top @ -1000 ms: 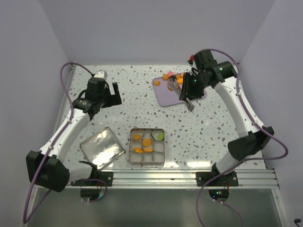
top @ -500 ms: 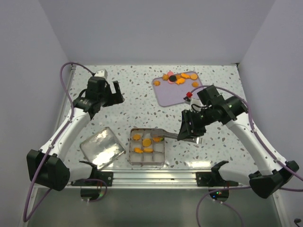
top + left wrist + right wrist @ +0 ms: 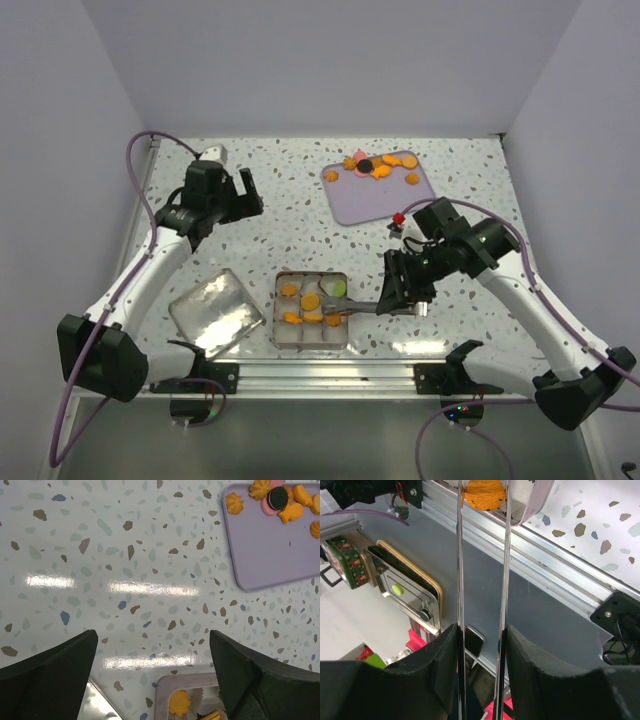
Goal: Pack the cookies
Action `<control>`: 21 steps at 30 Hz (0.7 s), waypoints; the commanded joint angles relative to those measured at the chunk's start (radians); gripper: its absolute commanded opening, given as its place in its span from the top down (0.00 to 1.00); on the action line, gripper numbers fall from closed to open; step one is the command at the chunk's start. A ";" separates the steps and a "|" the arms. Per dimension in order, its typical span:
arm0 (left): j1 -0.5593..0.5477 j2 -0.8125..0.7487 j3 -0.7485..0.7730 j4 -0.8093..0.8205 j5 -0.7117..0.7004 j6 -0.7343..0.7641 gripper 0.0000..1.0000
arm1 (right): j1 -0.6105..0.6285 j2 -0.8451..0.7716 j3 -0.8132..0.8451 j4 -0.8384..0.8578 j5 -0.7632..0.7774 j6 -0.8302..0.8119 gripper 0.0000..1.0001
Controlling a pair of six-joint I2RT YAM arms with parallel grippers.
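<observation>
My right gripper [image 3: 402, 298] is shut on metal tongs [image 3: 352, 309], whose tips reach over the square tin [image 3: 277, 322]. In the right wrist view the tongs [image 3: 459, 555] pinch a round orange cookie [image 3: 483, 492] at their tips, by the tin's near edge [image 3: 541, 494]. The tin holds several orange cookies [image 3: 301, 297] and a green one [image 3: 339, 288] in white paper cups. More cookies [image 3: 381, 165], orange, pink and dark, lie on the purple tray [image 3: 375, 208]. My left gripper [image 3: 243, 196] is open and empty above the bare table [image 3: 153, 636].
The tin's shiny lid [image 3: 214, 311] lies left of the tin. An aluminium rail [image 3: 400, 374] runs along the table's near edge. The left wrist view shows the tray [image 3: 272, 550] at upper right and the tin's corner [image 3: 164, 690] below.
My right arm has swung from the purple tray down to the tin, carrying the tongs with an orange cookie. The left arm has barely moved.
</observation>
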State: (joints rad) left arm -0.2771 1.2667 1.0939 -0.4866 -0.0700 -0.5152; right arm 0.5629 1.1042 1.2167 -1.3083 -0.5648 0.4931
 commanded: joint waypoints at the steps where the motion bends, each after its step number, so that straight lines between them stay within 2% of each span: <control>1: -0.007 -0.052 -0.005 0.036 0.010 -0.019 0.00 | 0.003 0.006 0.013 0.044 0.014 0.024 0.57; 5: -0.007 -0.073 -0.015 0.020 -0.002 -0.016 0.00 | 0.005 0.031 0.041 0.050 0.049 0.021 0.57; 11: -0.007 -0.095 -0.017 0.002 -0.020 -0.003 0.00 | 0.005 0.046 0.057 0.043 0.077 0.012 0.48; 16: -0.007 -0.104 -0.026 -0.001 -0.024 -0.002 0.00 | 0.003 0.051 0.075 0.063 0.082 0.024 0.47; 21: -0.007 -0.102 -0.031 0.006 -0.021 -0.002 0.00 | 0.003 0.121 0.202 0.061 0.120 0.027 0.47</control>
State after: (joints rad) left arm -0.2775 1.1839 1.0691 -0.4950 -0.0826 -0.5148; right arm 0.5629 1.1931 1.3205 -1.2858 -0.4702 0.5110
